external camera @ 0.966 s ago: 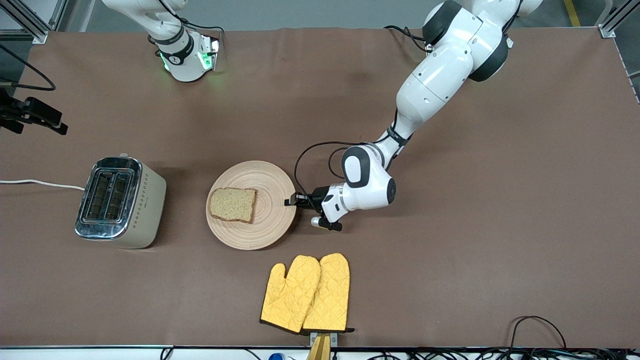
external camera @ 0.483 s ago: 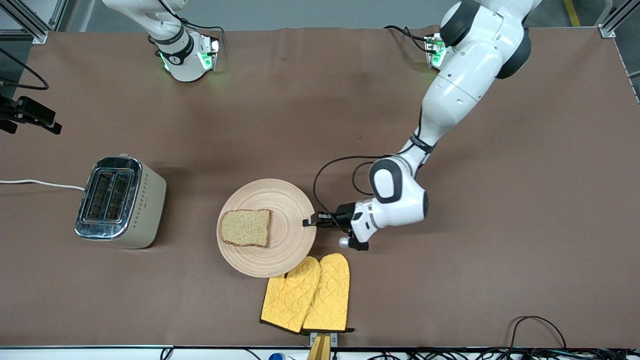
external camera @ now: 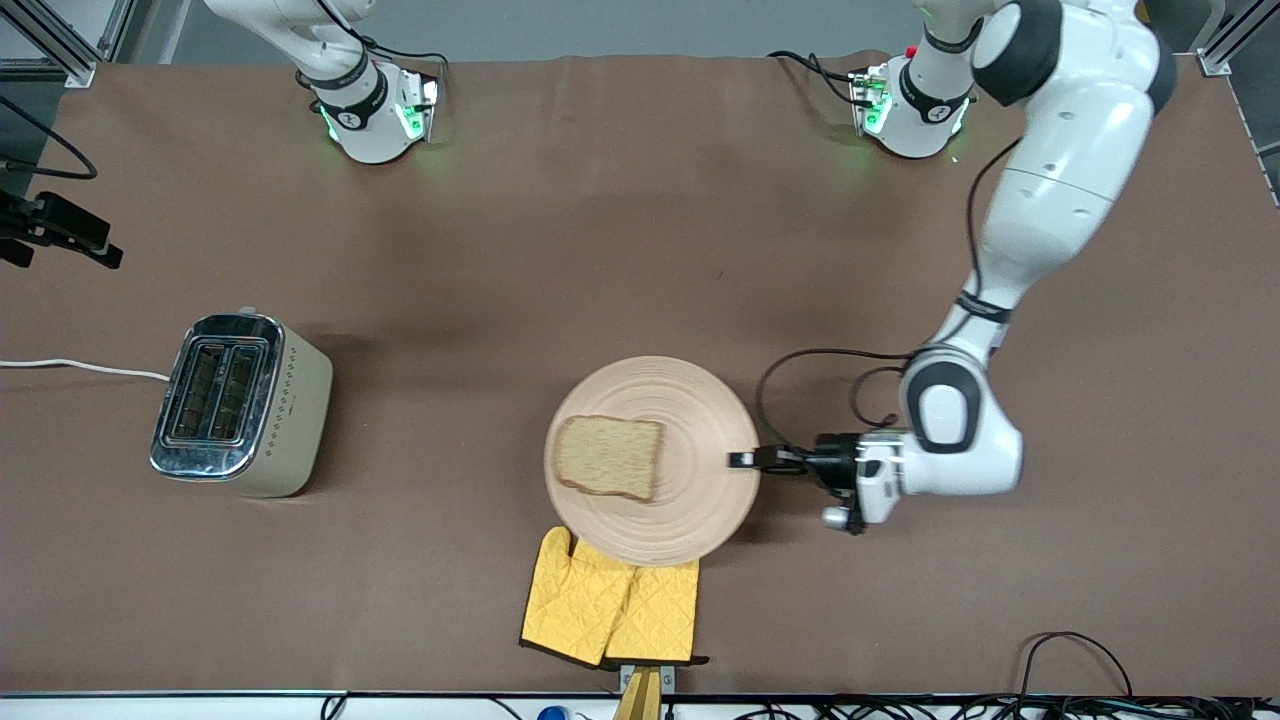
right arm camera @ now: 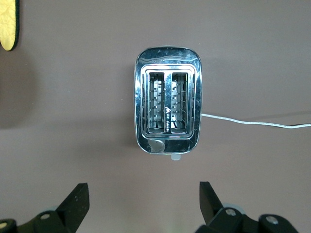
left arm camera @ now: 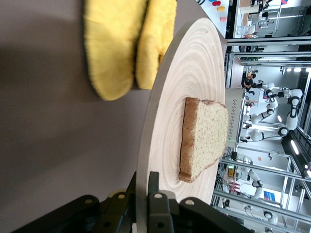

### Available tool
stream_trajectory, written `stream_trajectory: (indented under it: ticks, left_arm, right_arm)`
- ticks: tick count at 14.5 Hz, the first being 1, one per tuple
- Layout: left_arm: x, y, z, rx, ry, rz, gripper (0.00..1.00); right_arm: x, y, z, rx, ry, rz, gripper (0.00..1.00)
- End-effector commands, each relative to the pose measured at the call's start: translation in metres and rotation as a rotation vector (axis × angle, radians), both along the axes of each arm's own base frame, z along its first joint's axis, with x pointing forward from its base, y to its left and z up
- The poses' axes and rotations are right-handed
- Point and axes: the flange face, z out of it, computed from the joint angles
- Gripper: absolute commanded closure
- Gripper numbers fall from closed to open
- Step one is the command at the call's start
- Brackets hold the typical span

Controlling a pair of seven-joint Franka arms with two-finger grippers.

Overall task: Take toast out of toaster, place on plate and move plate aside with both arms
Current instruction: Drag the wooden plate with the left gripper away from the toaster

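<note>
The round wooden plate (external camera: 705,440) carries the toast (external camera: 608,457), which lies flat on the half toward the toaster. My left gripper (external camera: 745,459) is shut on the plate's rim on the side toward the left arm's end. It holds the plate level, with the nearer edge over the tips of the yellow oven mitts (external camera: 610,610). In the left wrist view, the jaws (left arm camera: 144,194) clamp the rim of the plate (left arm camera: 160,111), with the toast (left arm camera: 204,136) on it. My right gripper (right arm camera: 143,194) is open and empty, high above the toaster (right arm camera: 167,99).
The chrome-topped toaster (external camera: 240,400) stands toward the right arm's end, with both slots empty and a white cord running off the table. The mitts (left arm camera: 126,43) lie at the table's near edge. Cables lie along the near edge toward the left arm's end.
My left gripper has carried the plate and toast toward the left arm's end and nearer the camera. The plate's edge now covers the mitts' tips. The toast stayed in place on the plate.
</note>
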Motion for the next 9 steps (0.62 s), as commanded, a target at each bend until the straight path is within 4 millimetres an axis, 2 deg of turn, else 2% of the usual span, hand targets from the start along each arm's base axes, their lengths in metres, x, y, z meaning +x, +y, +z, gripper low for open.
stream_trajectory:
  ticks: [1, 3, 5, 7, 9]
  left_arm:
    - [-0.001, 0.063, 0.012, -0.012, 0.009, -0.031, 0.99]
    - [0.001, 0.116, 0.009, 0.013, 0.012, -0.037, 0.99]
    - [-0.003, 0.181, 0.005, 0.05, 0.03, -0.045, 0.99]
    - [-0.014, 0.25, -0.003, 0.075, 0.011, -0.063, 0.99]
    - [-0.026, 0.301, -0.014, 0.074, -0.038, -0.07, 0.99]
  right_arm:
    - [-0.002, -0.003, 0.005, -0.015, -0.006, 0.006, 0.0]
    - [-0.002, -0.003, 0.005, -0.015, -0.006, 0.006, 0.0]
    - [-0.003, -0.002, 0.004, -0.013, -0.003, 0.008, 0.0]
    - [-0.003, -0.001, 0.004, -0.013, -0.003, 0.009, 0.0]
    - [-0.003, 0.0, 0.004, -0.013, -0.003, 0.009, 0.0]
